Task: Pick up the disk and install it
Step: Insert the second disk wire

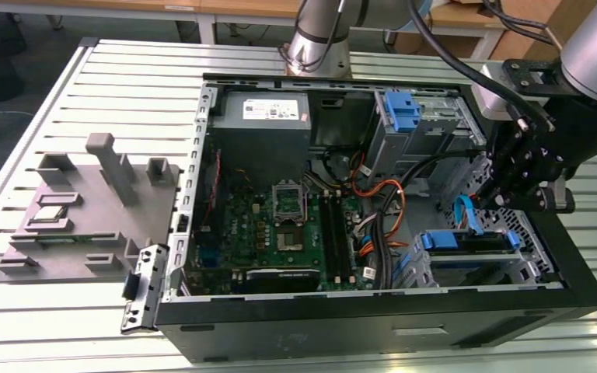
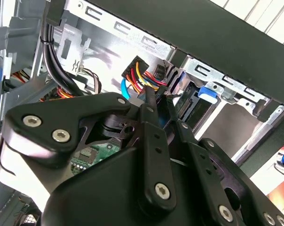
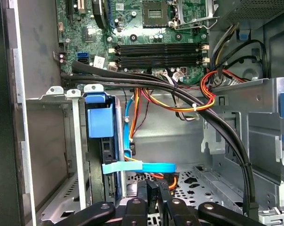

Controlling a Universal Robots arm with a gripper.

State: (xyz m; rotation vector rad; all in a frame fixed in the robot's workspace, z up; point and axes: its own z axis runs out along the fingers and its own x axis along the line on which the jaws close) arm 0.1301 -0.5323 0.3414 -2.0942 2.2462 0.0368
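Observation:
The disk [image 1: 466, 242], its blue side rails showing, sits in the lower drive cage of the open computer case [image 1: 382, 315] at the exterior view's right. In the first wrist view its blue rail handle [image 3: 100, 121] stands in the cage beside a light-blue flat cable [image 3: 138, 167]. My gripper [image 1: 506, 198] hangs inside the case just above and behind that cage. In both wrist views it [image 3: 153, 192] [image 2: 159, 101] sits close to the cable ends at the disk's back, near a plug with coloured wires [image 2: 139, 75].
A black cable bundle [image 3: 179, 92] and orange-red wires [image 3: 208, 96] cross the space over the cage. The motherboard [image 1: 277, 225] covers part of the case floor, with a grey power-supply box [image 1: 267, 113] behind it. An upper bay holds a blue bracket [image 1: 403, 109]. A grey fixture [image 1: 81, 210] stands outside.

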